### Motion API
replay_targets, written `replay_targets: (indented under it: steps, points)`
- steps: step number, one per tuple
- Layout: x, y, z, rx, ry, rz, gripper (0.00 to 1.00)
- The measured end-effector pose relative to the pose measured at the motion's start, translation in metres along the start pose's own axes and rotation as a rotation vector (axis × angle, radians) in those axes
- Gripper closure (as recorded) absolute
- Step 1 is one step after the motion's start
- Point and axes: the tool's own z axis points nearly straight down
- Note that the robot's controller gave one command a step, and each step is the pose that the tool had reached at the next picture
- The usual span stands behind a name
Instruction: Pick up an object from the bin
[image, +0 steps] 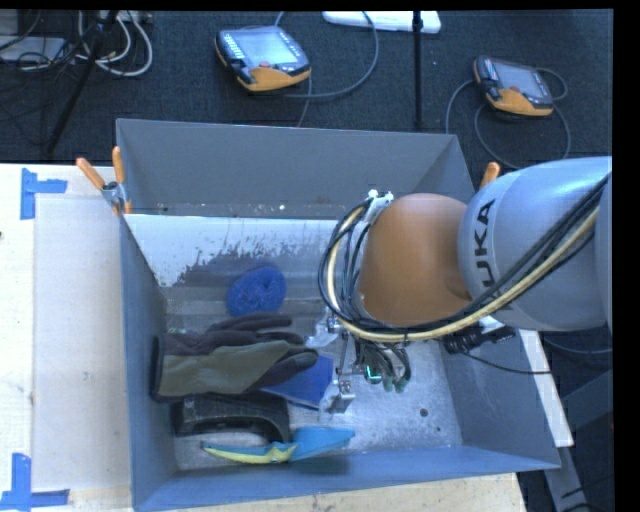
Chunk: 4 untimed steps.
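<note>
Brand on arm: the dark capital letters "UKA" run crosswise around the light grey arm link (535, 250), just right of the orange cover (410, 260). The start of the word is hidden, so only these three letters can be read.
Lettering style: bold, plain block capitals, dark on the pale casing.
Left handheld controller (262, 55): its lit screen shows a display, but the content is too small to read.
Right handheld controller (513, 85): its screen is also lit, and any text or figures on it are illegible.
</note>
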Motion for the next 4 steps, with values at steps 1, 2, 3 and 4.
replay_targets:
  steps: [1, 2, 3, 4]
  points:
    - [-0.002, 0.000, -0.003, -0.001, -0.007, 0.002, 0.00]
    - [-0.019, 0.011, 0.071, 0.001, -0.027, 0.023, 1.00]
    - [-0.019, 0.011, 0.071, 0.001, -0.027, 0.023, 1.00]
    - [-0.015, 0.012, -0.050, 0.000, -0.009, 0.007, 1.00]
